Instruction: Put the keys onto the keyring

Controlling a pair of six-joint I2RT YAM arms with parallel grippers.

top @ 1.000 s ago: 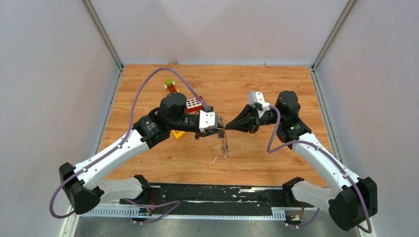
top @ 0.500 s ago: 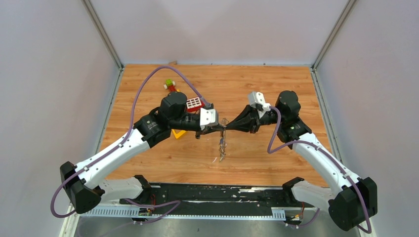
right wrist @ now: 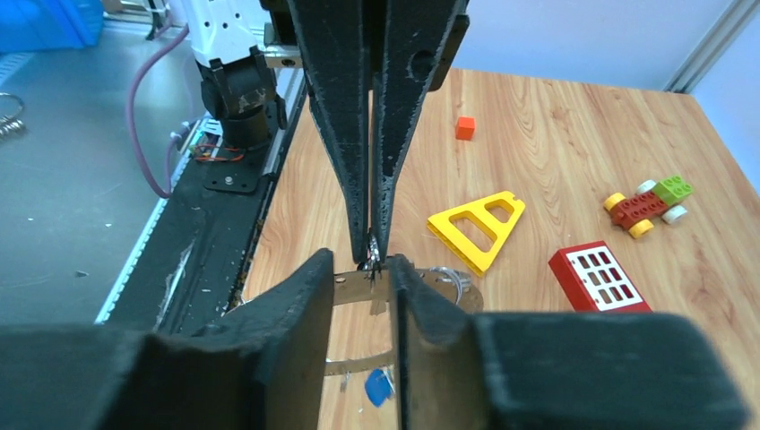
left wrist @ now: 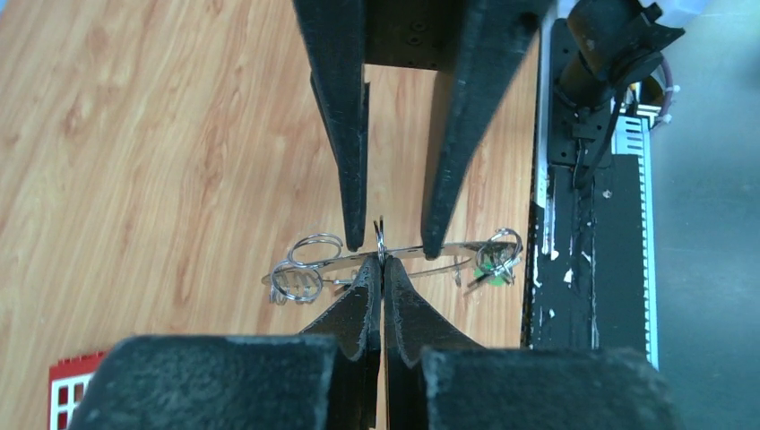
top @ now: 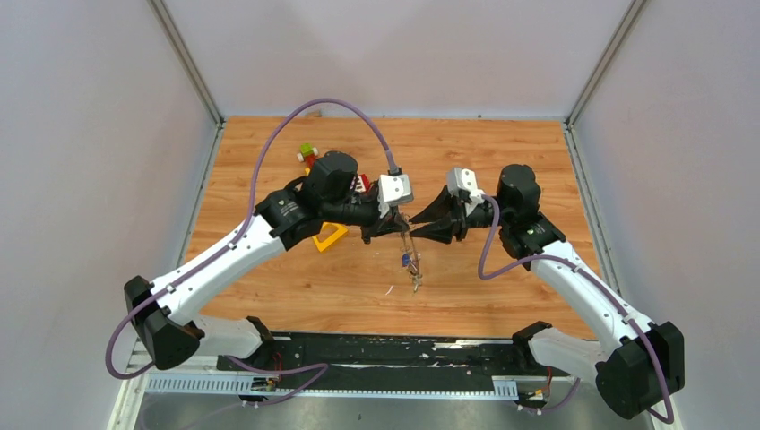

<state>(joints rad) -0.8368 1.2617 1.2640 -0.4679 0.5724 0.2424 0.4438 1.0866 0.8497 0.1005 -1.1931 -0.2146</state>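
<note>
Two hands are meeting in mid-air above the tabletop [top: 502, 296]. The left hand [left wrist: 382, 273] is pinching the rim of the keyring [right wrist: 357, 291] with its jaws closed tight, while the right hand [left wrist: 392, 242] is straddling that rim, jaws narrowly parted and seemingly gripping nothing. Several keys [top: 413, 273] are dangling beneath the keyring. Threading looks under way, and next the right hand is probably needing a fresh hold that avoids jolting the keyring.
</note>
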